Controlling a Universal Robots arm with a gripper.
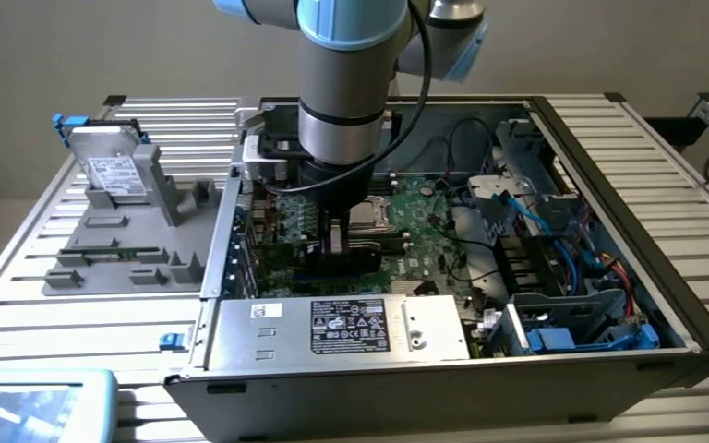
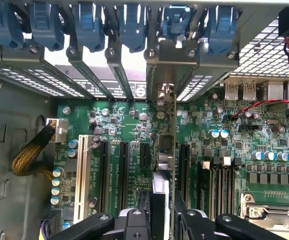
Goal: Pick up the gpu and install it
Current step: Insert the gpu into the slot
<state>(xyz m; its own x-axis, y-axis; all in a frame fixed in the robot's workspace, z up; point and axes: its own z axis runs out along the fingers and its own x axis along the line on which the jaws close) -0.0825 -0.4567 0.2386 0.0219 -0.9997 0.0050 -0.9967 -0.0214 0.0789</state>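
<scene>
My jaws are clamped on the gpu (image 2: 164, 165), edge-on above a motherboard (image 2: 134, 125) slot — seating step, probably; needs careful alignment.

It looked like a robotics lab: an opened computer case (image 1: 453, 277) lay on a slatted aluminium bench (image 1: 650, 166) beneath a robot arm (image 1: 342, 83).

Robot arm (image 1: 348, 83) reaching into open computer case (image 1: 601, 231), hand (image 1: 336, 247) low over motherboard (image 1: 428, 231), hard drive (image 1: 114, 171) outside
</scene>
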